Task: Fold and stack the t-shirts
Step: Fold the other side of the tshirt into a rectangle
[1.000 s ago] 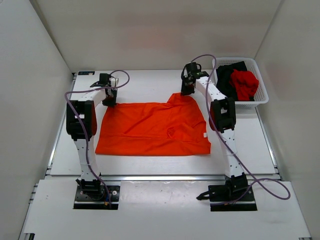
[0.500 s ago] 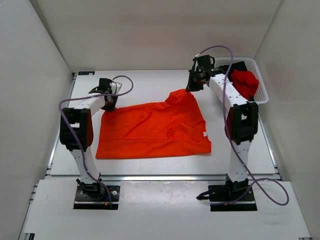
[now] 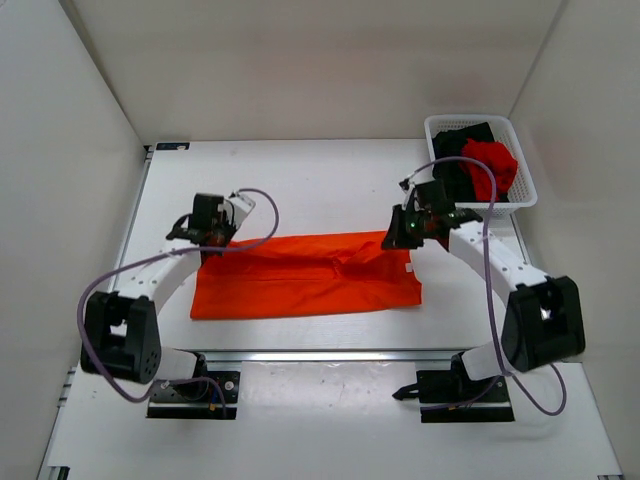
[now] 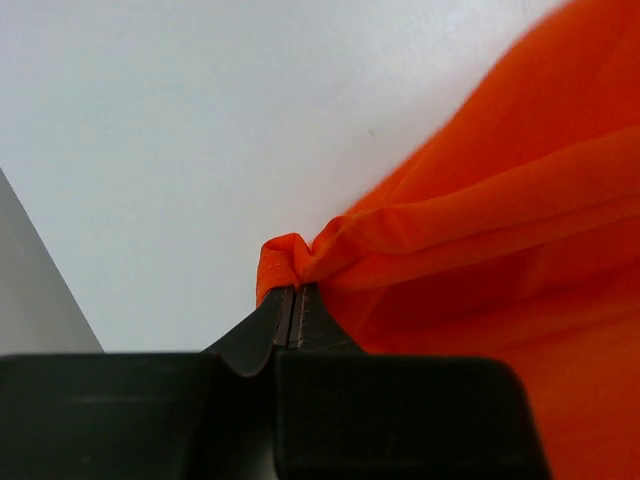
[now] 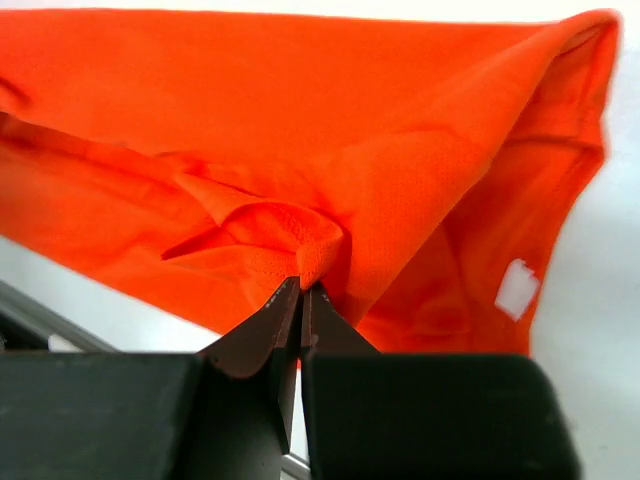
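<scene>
Both arms are now drawn back toward their bases from the far side of the tabletop (image 3: 300,175). The far edge of the orange t-shirt (image 3: 310,285) comes with them, so the shirt shows as a narrower band than 1 second ago.

The orange t-shirt lies across the middle of the white tabletop, its long side running left to right. Its back edge is lifted and carried forward over the rest.

The left arm (image 3: 160,268) bends in from the left. The left jaws are pressed together on a bunched corner of orange cloth at the shirt's far left. In the left wrist view that corner pokes up just past the 2 dark tips, with bare tabletop behind it.

The right arm (image 3: 490,255) reaches in from the right. The right jaws are pinching a gathered fold at the shirt's far right edge. In the right wrist view the cloth spreads away from the tips in loose folds, and a small white label (image 5: 517,288) shows near the shirt's right side.

A white mesh basket (image 3: 527,192) stands at the far right corner of the tabletop, well apart from the orange t-shirt. Inside it lie a crumpled black t-shirt (image 3: 455,160) and a crumpled red t-shirt (image 3: 490,165), the red one on top and to the right.
</scene>
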